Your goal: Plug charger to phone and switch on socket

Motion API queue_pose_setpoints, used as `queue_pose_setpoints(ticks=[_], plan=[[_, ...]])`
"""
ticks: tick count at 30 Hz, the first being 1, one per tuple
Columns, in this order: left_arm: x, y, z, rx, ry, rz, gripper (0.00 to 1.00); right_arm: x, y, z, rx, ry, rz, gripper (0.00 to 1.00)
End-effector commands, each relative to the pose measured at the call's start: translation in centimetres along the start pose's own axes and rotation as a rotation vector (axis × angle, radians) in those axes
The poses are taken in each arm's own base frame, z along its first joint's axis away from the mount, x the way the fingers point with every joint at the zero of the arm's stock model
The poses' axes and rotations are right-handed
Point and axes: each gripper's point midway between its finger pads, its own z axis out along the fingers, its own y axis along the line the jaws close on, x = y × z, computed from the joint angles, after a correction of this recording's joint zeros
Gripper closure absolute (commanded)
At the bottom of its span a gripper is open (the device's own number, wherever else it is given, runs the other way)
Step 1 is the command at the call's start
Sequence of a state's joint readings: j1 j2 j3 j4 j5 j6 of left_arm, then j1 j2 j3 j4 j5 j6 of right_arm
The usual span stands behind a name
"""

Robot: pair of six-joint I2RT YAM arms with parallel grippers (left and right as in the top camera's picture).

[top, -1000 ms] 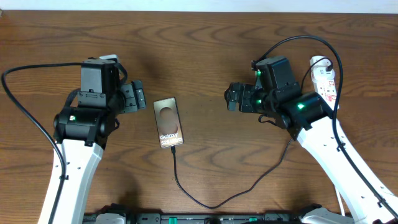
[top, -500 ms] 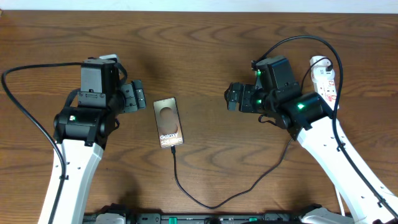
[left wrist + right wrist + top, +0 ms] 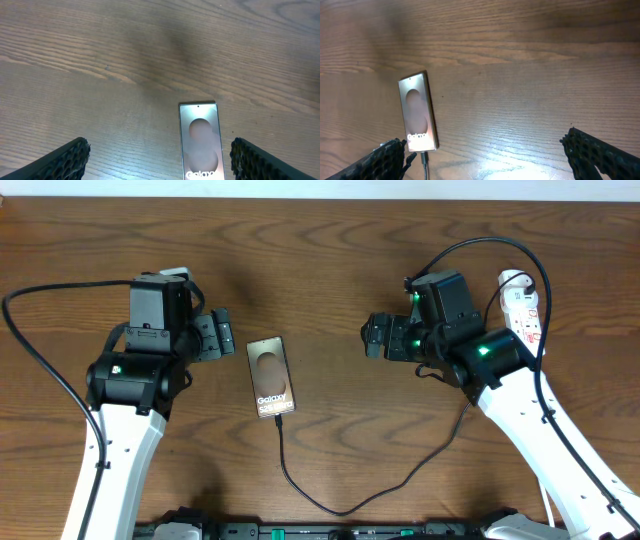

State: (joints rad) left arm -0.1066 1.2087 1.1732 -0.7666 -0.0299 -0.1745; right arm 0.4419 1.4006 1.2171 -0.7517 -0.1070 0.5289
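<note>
Overhead: phone [image 3: 271,376] lies flat, screen up, centre-left of frame on the wooden table [image 3: 330,260], long side running top to bottom. White "Galaxy" lettering is at its lower end, pale oval above it. Charger [image 3: 284,465] is a thin black cable that meets the phone's lower short edge, drops toward the bottom of the frame, curves right and climbs to the right arm, where it goes out of sight. Socket [image 3: 522,305] sits upper right, a white strip with red marks, partly hidden by the right arm. Cannot tell the switch position.

Left gripper [image 3: 226,336] is just left of the phone's upper end, apart from it, claw spread and holding nothing. Right gripper [image 3: 368,338] is right of the phone, well apart, claw spread wide, empty, pointing toward frame centre.

Left wrist view: both fingers [image 3: 65,162] show in the bottom corners, far apart. Phone [image 3: 201,142] is lower centre-right between them, untouched, its lower end cut off by the frame edge. Bare wood above.

Right wrist view: fingers [image 3: 600,155] in the bottom corners, wide apart. Phone [image 3: 417,112] is lower left, slightly tilted. Charger [image 3: 425,162] plug tip sits against the phone's bottom edge and looks inserted. The cable exits at the bottom of the frame.
</note>
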Motion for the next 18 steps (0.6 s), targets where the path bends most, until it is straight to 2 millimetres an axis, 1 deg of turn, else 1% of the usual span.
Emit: queue_pose_setpoints(ticks=[1, 10, 15, 18], plan=[[-0.4, 0.1, -0.3, -0.012, -0.012, 0.021, 0.09, -0.2, 0.1, 0.0, 0.007, -0.007, -0.018, 0.01], [-0.3, 0.2, -0.3, -0.013, -0.007, 0.021, 0.09, -0.3, 0.1, 0.0, 0.007, -0.007, -0.018, 0.01], [1.4, 0.6, -0.3, -0.03, 0.063, 0.028, 0.09, -0.3, 0.1, 0.0, 0.007, -0.007, -0.018, 0.01], [1.6, 0.7, -0.3, -0.032, 0.072, 0.029, 0.09, -0.2, 0.1, 0.0, 0.007, -0.007, -0.018, 0.01]])
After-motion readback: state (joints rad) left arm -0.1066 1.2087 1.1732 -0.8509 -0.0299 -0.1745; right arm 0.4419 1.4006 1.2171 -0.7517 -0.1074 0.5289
